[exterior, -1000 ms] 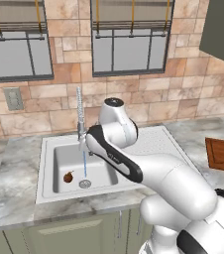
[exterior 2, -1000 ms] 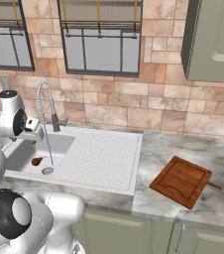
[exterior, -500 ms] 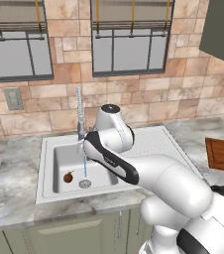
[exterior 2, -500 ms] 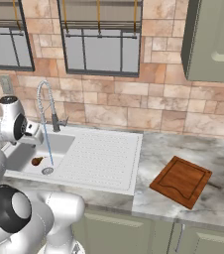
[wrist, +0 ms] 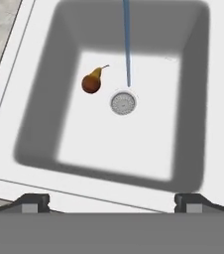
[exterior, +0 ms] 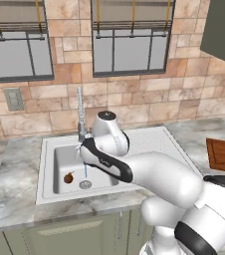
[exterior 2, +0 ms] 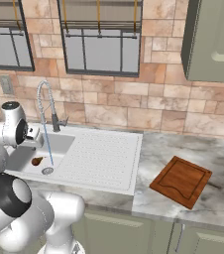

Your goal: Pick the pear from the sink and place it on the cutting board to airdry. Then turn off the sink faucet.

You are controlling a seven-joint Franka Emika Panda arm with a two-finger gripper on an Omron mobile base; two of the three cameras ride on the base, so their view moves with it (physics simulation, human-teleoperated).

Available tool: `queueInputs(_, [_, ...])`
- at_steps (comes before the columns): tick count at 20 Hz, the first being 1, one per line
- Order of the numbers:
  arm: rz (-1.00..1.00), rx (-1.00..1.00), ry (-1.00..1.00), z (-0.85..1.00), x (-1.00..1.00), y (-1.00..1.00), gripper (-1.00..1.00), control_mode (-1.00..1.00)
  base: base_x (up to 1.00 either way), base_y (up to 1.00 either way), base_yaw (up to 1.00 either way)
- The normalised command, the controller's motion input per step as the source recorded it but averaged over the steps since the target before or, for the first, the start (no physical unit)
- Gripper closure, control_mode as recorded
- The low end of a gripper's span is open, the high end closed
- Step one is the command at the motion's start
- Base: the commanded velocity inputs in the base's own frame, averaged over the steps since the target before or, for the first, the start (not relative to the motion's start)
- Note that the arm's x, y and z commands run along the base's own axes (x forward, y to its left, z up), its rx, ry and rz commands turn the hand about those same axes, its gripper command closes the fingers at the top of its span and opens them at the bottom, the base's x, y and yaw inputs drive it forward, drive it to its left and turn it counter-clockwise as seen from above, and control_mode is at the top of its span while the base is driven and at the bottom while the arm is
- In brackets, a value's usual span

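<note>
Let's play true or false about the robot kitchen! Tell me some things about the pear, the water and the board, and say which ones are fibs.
1. The pear lies in the sink basin, beside the drain. True.
2. The pear sits on the cutting board. False: the board is bare, on the counter to the right of the sink.
3. Water is running from the sink faucet. True.
4. The end effector is squeezing the pear. False: it is open, above the basin, apart from the pear.
5. The cutting board is inside the sink. False: it is on the counter.
</note>
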Motion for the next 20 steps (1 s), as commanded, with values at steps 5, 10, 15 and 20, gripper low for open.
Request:
queueInputs(5, [0.04,0.0,0.0,-0.2,0.1,0.1,-1.0,-1.0,0.0,0.0,0.0])
queueInputs(10, [0.03,0.0,0.0,-0.12,0.11,0.08,-1.0,-1.0,0.0,0.0,0.0])
queueInputs(15, [0.01,0.0,0.0,-0.21,0.14,0.07,-1.0,-1.0,0.0,0.0,0.0])
queueInputs(20, [0.01,0.0,0.0,-0.2,0.12,0.07,-1.0,-1.0,0.0,0.0,0.0])
